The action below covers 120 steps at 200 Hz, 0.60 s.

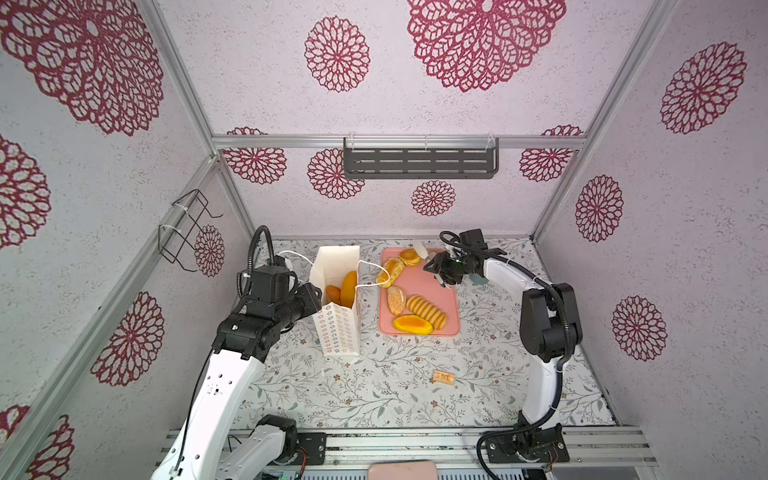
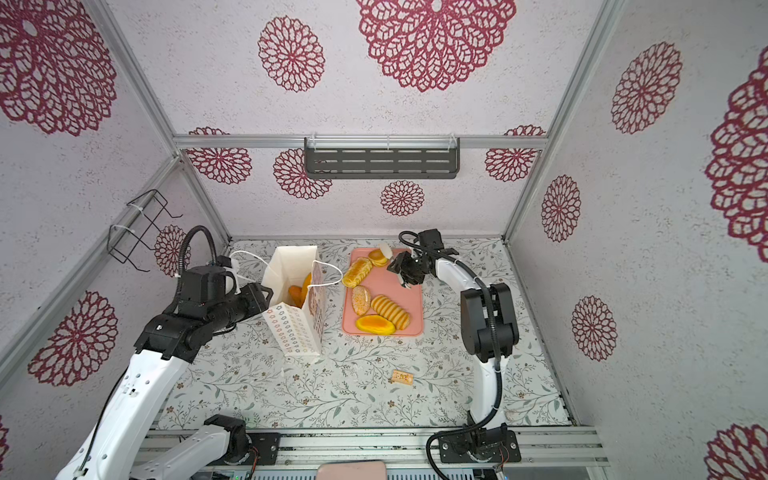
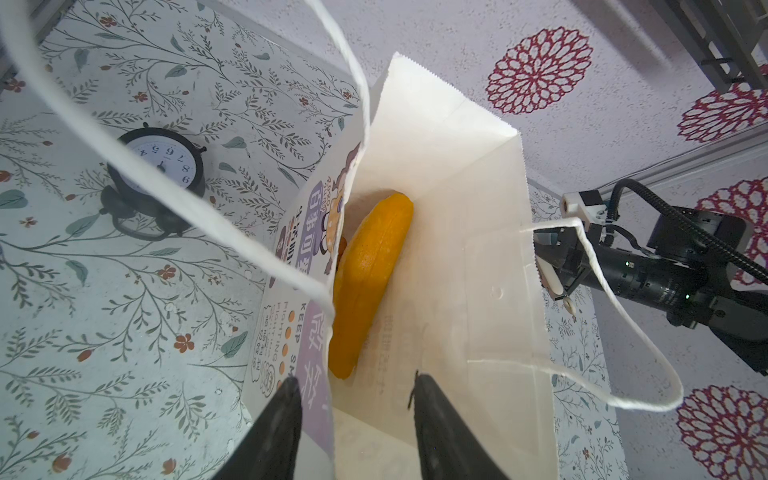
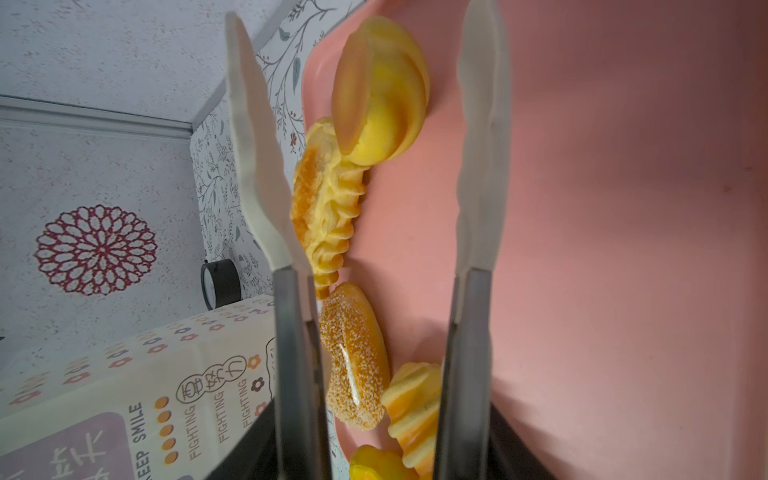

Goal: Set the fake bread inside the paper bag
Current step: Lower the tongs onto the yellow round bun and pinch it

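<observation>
I have the paper bag (image 1: 337, 328) standing upright on the counter (image 1: 374, 395) with its mouth open, just left of the pink tray (image 1: 438, 291) in both top views. My left tool (image 3: 354, 377) is at the bag's left side, and its wrist view shows the jaws apart, straddling a printed wall: one finger outside the paper, the other inside the bag, so I read it as open and not pinching anything. Some of the fake bread (image 1: 349, 286) is already inside: an orange oval piece (image 3: 370, 282) stands on edge against the opposite wall, and a top view shows a browner piece (image 1: 333, 294) beside it. Five more pieces lie on the tray: a round bun (image 1: 409, 257) at the far end, a braided piece (image 1: 391, 270) next to it, a sugared oval (image 1: 395, 300), a ridged loaf (image 1: 426, 311) and a glossy orange oval (image 1: 412, 325) at the near end. One white cord handle (image 1: 387, 275) loops out from the bag and crosses the braided piece. My right tool (image 1: 446, 269) hangs over the far end of the tray, its fingers clasped on the metal arms of a pair of tongs (image 4: 467, 353). The tongs' white tips stand wide apart with nothing caught between them; the round bun shows in the gap in the right wrist view, and neither tip touches it. A small tan block (image 1: 444, 377) sits alone on the counter, well apart from the tray, and a black alarm clock (image 3: 160, 166) shows beyond the bag in the left wrist view.
</observation>
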### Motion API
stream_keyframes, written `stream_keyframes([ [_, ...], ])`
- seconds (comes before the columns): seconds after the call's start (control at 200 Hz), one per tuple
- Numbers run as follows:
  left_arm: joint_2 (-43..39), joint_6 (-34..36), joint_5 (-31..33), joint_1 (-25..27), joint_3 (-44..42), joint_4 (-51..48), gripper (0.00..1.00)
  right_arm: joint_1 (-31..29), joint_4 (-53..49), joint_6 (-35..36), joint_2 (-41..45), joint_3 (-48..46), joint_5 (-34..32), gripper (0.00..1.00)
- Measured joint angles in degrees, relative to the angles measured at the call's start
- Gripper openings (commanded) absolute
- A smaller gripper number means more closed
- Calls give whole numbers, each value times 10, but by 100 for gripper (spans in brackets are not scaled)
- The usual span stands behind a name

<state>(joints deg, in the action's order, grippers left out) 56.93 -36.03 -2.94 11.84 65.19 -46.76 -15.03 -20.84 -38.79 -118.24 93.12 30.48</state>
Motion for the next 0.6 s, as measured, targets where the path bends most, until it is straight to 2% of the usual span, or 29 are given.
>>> stream_keyframes([
  [0.32,2,0,0,0,0,1,47,0,5,-17,-38,31,9,59],
  [0.6,9,0,-3,0,0,2,47,0,23,-30,-59,36,19,56],
])
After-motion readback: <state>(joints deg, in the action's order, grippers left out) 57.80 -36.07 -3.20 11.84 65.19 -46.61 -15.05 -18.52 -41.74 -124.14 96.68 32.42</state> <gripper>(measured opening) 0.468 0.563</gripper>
